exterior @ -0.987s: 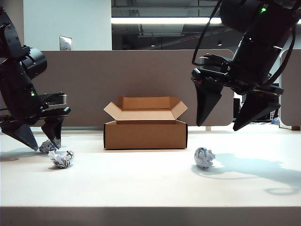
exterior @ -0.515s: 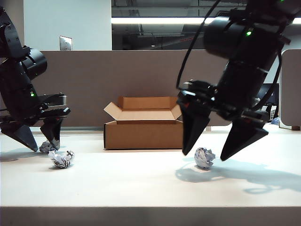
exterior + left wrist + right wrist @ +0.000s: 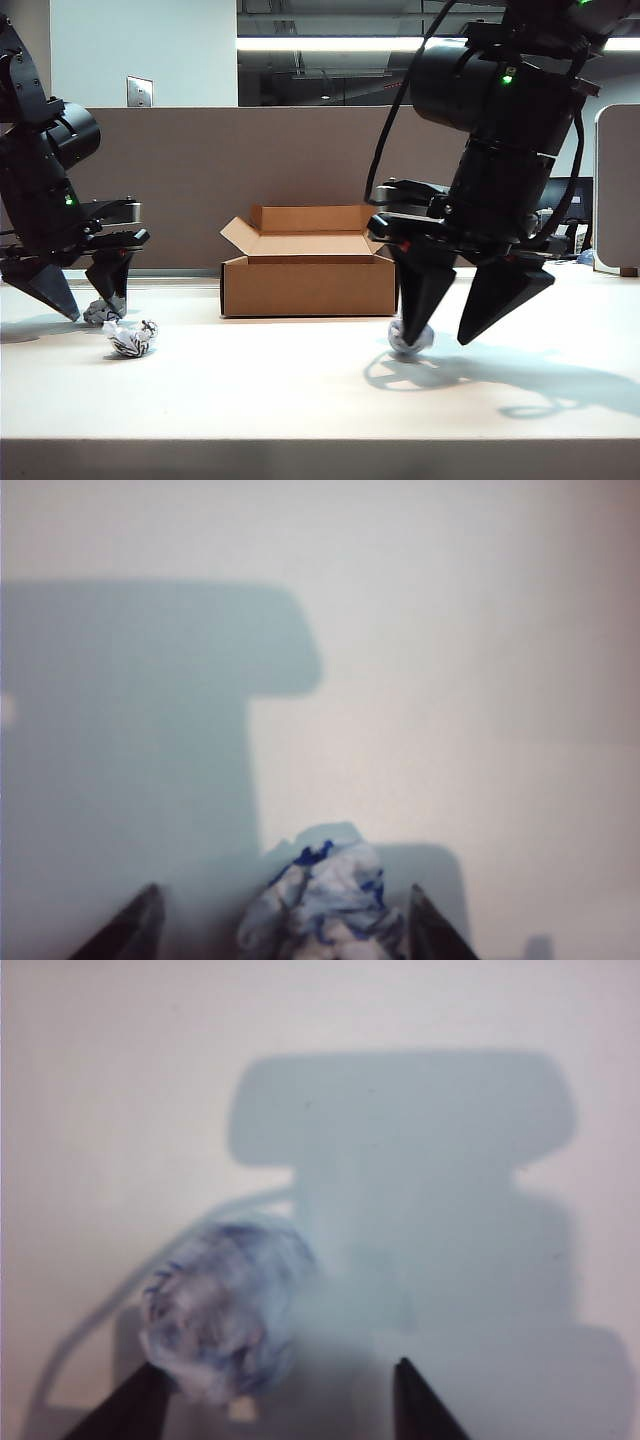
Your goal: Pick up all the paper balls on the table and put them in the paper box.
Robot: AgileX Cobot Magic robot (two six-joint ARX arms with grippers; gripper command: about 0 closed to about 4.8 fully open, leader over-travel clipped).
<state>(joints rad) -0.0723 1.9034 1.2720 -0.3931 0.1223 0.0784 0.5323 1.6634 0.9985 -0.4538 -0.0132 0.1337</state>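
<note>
We count three small crumpled white paper balls with dark print on the flat off-white table (image 3: 300, 400): one beside the left gripper's fingertips (image 3: 100, 311), one just in front of it (image 3: 131, 337), one by the right gripper's near finger (image 3: 410, 338), this last partly hidden, so its outline is uncertain. One low brown cardboard paper box with open flaps (image 3: 308, 283). Two black two-finger grippers: left gripper (image 3: 82, 305), right gripper (image 3: 440, 335). One grey-brown partition panel (image 3: 300, 150).

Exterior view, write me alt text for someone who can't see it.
The right gripper has one finger at a paper ball on the table, jaws open. At left, the open left gripper brackets a second ball, a third lies nearby, and the paper box stands open behind.
</note>
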